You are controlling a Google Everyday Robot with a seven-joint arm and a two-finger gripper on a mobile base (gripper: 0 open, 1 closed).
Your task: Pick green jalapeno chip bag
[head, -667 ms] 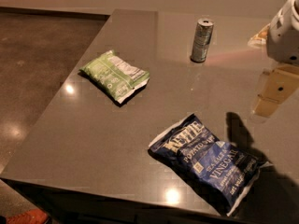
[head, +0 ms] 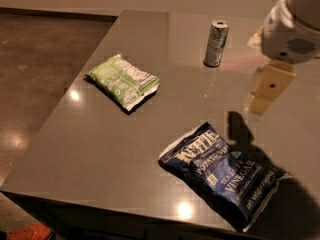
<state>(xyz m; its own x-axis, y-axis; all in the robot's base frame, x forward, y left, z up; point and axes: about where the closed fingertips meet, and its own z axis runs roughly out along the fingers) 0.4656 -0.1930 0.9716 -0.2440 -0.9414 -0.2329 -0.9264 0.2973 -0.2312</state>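
The green jalapeno chip bag (head: 123,81) lies flat on the grey table (head: 100,144), toward its left side, white label panel up. My gripper (head: 268,91) hangs from the white arm (head: 292,26) at the right of the view. It is above the table, well to the right of the green bag and apart from it. It holds nothing that I can see. Its shadow falls on the table below it.
A dark blue Kettle chip bag (head: 222,174) lies at the front right of the table. A slim metal can (head: 216,43) stands upright at the back, left of the gripper. The table's left edge drops to a brown floor (head: 35,59).
The arm and gripper have shifted a little to the left, toward the can. The bags and the can have not moved.
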